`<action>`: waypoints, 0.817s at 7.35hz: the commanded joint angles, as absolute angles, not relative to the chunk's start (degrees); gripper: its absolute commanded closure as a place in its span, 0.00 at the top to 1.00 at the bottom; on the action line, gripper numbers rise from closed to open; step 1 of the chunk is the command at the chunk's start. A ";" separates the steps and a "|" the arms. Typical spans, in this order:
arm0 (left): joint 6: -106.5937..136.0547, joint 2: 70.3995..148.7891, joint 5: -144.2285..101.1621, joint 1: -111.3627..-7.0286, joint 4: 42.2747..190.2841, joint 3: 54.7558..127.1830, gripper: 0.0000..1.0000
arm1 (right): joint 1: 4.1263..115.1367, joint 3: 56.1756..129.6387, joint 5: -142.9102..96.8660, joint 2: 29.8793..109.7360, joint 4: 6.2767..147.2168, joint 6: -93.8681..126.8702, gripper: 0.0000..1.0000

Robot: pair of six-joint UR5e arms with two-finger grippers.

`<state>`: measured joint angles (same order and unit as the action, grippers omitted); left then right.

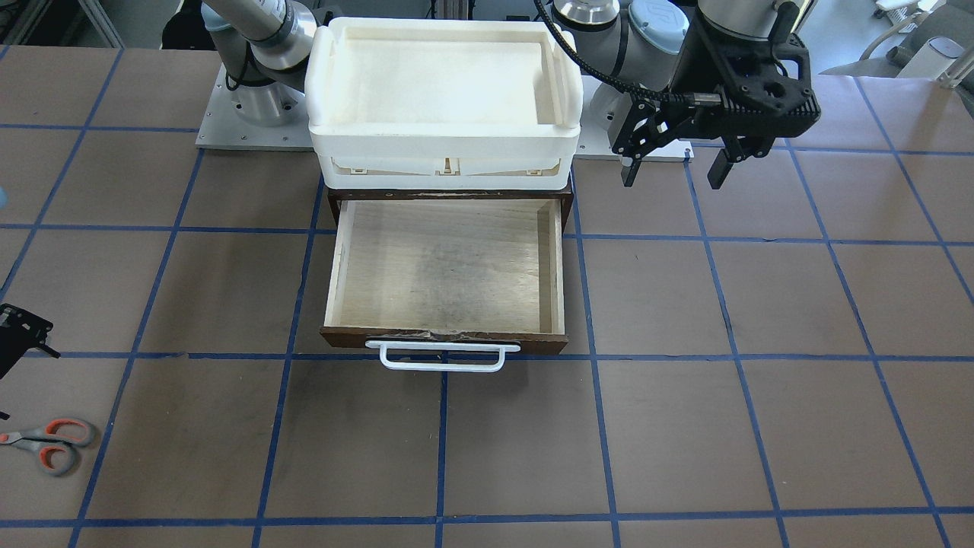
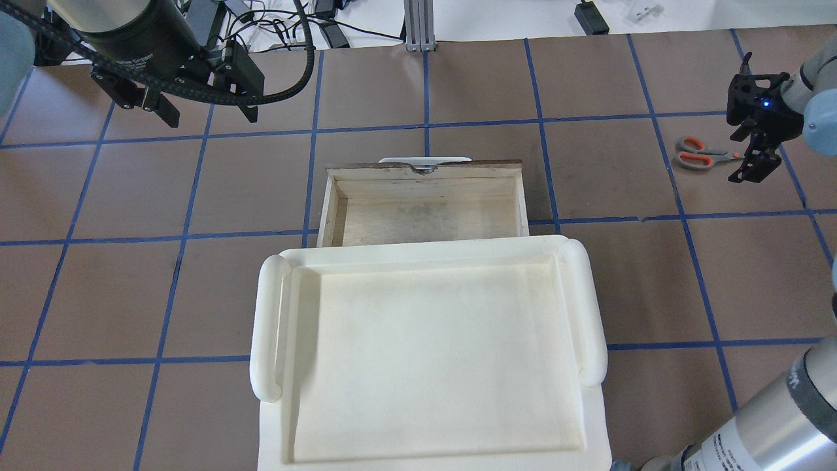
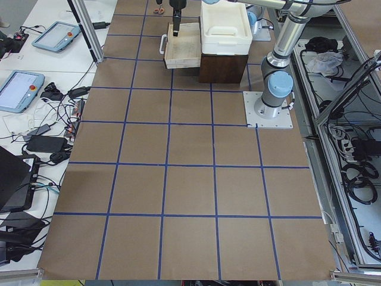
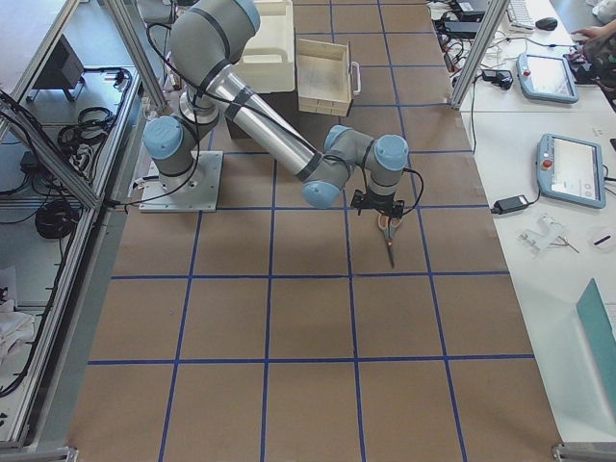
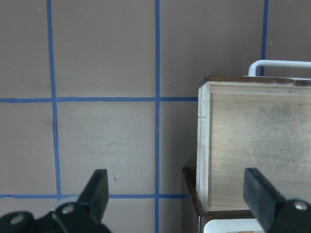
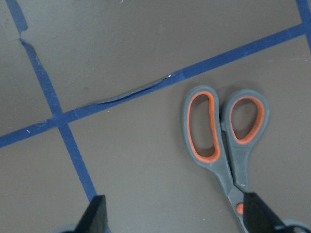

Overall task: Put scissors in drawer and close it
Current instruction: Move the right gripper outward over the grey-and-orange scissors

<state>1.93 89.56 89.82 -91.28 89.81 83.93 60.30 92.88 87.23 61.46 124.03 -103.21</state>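
Over on the left, the left gripper point(image 2: 210, 116) hangs above the table point(image 2: 98, 294), jaws spread wide and empty, off to the side of the drawer. Centre stage, the drawer point(image 2: 425, 216) is pulled open, its pale floor bare and its white handle point(image 2: 425, 159) facing away from the robot. The white tray point(image 2: 425, 366) sits on the brown cabinet point(image 3: 223, 68) above it. Far right, the scissors point(image 2: 700, 152) lie flat on the table, well apart from the drawer, their 2 orange-lined loops pointing toward it. The right gripper point(image 6: 175, 216) hovers right over the blade end, jaws wide. No finger touches the scissors.
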 commanded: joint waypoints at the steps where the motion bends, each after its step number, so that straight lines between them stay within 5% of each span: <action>1: 1.93 89.56 89.74 -91.32 89.74 83.94 1.00 | 60.29 92.81 87.36 60.38 127.26 -110.63 1.00; 6: 1.93 89.38 89.74 -91.32 89.82 83.94 1.00 | 60.29 91.50 87.10 56.69 130.87 -119.53 1.00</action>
<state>1.93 89.34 89.74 -91.32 89.81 83.94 60.34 92.00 87.14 57.48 130.64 -119.02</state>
